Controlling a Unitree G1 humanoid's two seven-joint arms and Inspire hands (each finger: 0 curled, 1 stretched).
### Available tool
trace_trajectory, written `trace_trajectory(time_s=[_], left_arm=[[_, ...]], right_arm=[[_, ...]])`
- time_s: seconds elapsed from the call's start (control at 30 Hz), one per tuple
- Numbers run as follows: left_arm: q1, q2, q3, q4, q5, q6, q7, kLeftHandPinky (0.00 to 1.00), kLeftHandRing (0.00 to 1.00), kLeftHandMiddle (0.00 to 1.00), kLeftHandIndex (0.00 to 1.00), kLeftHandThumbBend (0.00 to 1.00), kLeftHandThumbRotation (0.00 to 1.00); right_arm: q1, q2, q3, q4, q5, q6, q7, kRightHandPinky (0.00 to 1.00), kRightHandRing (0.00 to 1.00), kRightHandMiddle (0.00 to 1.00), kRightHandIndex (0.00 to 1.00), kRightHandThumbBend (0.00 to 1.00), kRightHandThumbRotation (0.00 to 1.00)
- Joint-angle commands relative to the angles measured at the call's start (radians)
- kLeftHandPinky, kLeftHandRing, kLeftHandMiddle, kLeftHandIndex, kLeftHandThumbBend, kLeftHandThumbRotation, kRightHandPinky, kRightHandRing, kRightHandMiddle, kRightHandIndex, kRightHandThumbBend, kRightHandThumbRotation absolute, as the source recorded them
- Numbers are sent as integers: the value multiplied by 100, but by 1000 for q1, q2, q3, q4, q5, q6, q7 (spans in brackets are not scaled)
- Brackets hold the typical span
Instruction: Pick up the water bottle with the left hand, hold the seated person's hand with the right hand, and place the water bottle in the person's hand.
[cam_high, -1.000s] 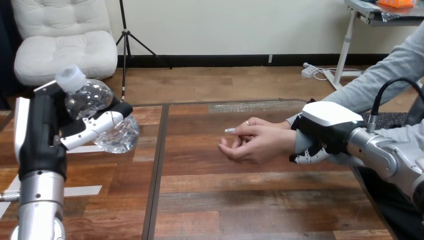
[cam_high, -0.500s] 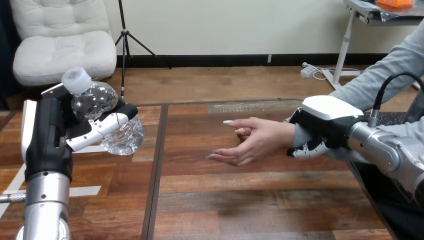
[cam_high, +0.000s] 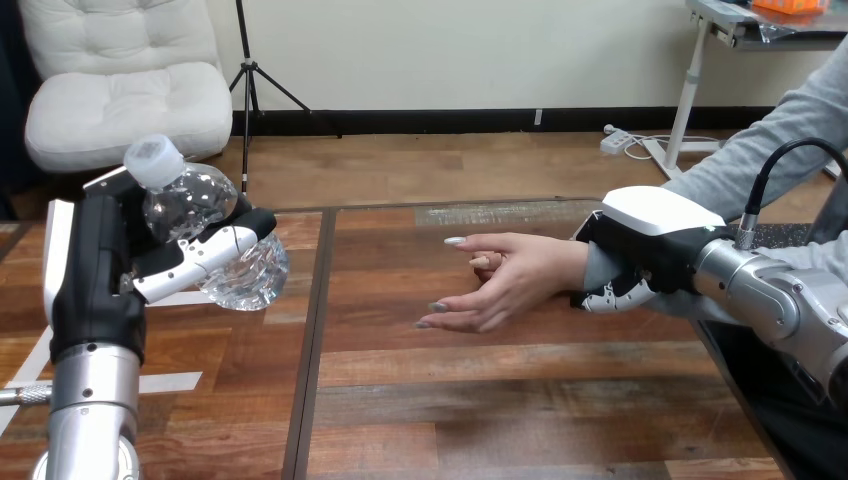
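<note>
Curling round the bottle (cam_high: 182, 205), the fingers (cam_high: 195, 262) of the left hand (cam_high: 95, 270) clasp its clear body. The bottle is tilted with its cap (cam_high: 150, 160) uppermost, raised over the table (cam_high: 500, 400) and well to the left of the person's hand (cam_high: 520, 280). The fingers (cam_high: 605, 298) of the right hand (cam_high: 655, 245) curl under the person's wrist (cam_high: 597, 265), just right of the person's hand, with the white shell on top. The person's hand is open, its fingers spread and pointing toward the bottle, well apart from it.
</note>
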Motion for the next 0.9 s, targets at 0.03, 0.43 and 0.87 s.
trace_trajectory(time_s=[0.03, 0.43, 0.87], left_arm=[[-62, 8, -10, -52, -3, -23, -6, 27, 33, 39, 40, 72, 0], [-62, -1, -17, -62, -1, -11, -8, 27, 33, 39, 40, 73, 0], [-59, -8, -26, -76, 1, -1, -4, 27, 33, 39, 40, 74, 0]], right_arm=[[-77, 21, -37, -38, 31, -3, -5, 31, 36, 43, 43, 45, 21], [-90, 41, -29, -33, 25, 16, 4, 30, 36, 43, 44, 43, 21], [-107, 69, -23, -17, 20, 37, 7, 28, 34, 41, 41, 43, 23]])
